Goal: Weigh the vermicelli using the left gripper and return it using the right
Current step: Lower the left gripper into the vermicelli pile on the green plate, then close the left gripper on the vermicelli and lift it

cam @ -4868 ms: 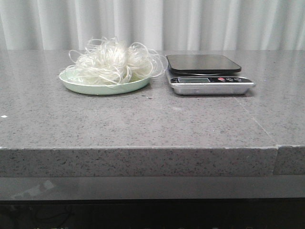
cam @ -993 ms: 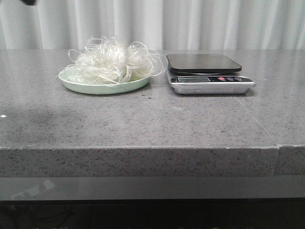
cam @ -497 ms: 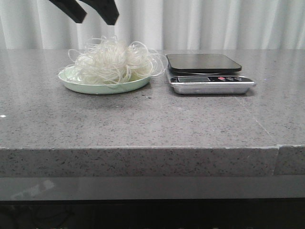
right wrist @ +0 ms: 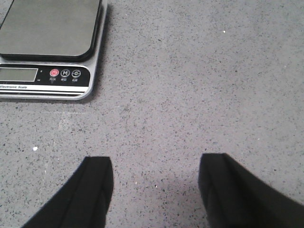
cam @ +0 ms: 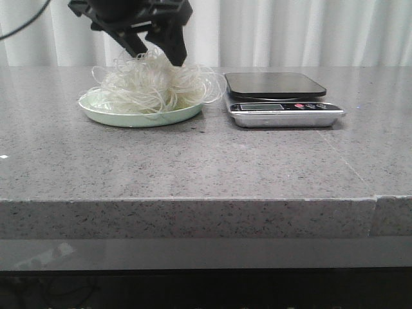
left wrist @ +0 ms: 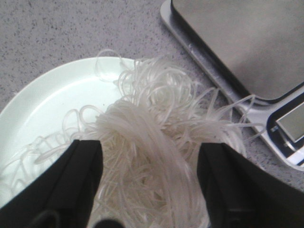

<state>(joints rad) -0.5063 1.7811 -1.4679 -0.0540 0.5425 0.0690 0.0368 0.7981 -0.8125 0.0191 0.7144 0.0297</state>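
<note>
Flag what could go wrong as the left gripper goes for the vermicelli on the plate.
1. The vermicelli is a loose tangle with loops over the plate rim; the open left gripper straddles only its middle, so strands may slip out or trail.
2. Loops already reach toward the scale; dragged strands could snag its edge.
3. The light plate might shift if strands catch it.

left claw (cam: 156,56) body cut off above; scale (right wrist: 47,76) display unreadable
</note>
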